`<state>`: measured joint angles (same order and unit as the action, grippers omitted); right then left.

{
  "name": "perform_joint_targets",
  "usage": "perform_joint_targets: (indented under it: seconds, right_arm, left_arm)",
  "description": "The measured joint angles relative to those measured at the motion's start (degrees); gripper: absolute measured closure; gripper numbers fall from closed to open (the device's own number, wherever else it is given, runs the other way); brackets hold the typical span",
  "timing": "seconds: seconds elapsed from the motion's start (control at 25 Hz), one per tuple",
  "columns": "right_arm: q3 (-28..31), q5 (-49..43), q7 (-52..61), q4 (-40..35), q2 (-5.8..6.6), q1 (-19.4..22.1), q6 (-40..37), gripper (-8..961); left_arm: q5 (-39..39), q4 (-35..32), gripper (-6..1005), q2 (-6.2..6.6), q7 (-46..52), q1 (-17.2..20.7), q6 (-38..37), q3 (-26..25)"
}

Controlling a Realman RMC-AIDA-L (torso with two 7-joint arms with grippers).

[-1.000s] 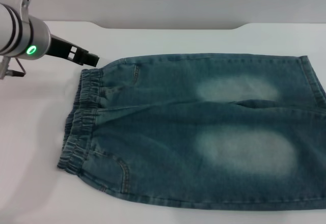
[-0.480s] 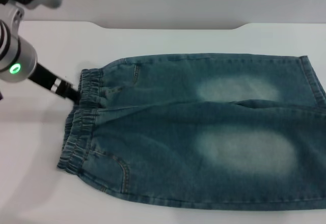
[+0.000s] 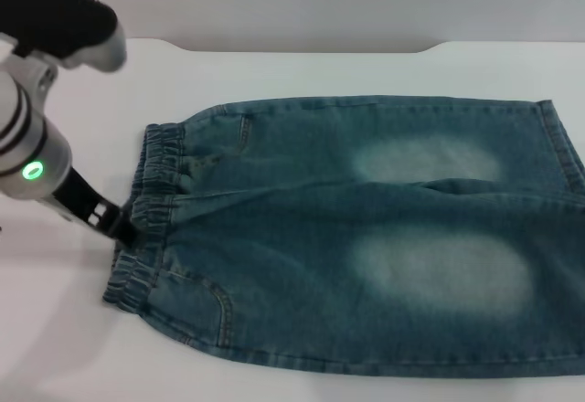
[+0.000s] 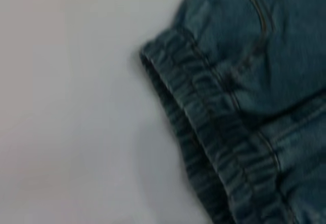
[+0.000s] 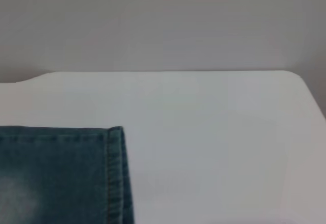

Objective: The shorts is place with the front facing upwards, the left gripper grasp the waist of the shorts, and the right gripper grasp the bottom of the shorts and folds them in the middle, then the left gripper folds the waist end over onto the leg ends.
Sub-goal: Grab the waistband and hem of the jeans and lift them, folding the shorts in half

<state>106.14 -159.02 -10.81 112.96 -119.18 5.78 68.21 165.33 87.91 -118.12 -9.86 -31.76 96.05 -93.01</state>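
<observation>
A white counter (image 3: 274,68) carries faded blue denim shorts (image 3: 366,238), spread flat, front up, legs toward the robot's right. The gathered elastic waistband (image 3: 146,210) looks thick and ribbed. The left tool (image 3: 117,227) meets its edge; whether its fingers are apart cannot be told. A shallow bite could catch one layer only. The right tool is unseen.

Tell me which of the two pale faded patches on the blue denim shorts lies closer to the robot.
The larger faded patch, on the leg nearer the table's front edge. The smaller faded patch sits on the far leg of the blue denim shorts.
</observation>
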Motion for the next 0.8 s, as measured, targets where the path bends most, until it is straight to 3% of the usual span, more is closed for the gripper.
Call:
perform_joint_targets:
  seconds: [0.24, 0.8]
  right_arm:
    - [-1.69, -2.89, 0.03, -2.23, 0.01, -0.13, -3.88, 266]
    - [-2.50, -4.04, -0.52, -4.90, 0.06, 0.68, -7.97, 265]
  left_arm:
    - [-0.86, -3.44, 159, -0.28, 3.08, -1.80, 1.61, 3.10]
    - [-3.67, -3.36, 160, -0.22, 6.67, -3.33, 2.92, 6.94]
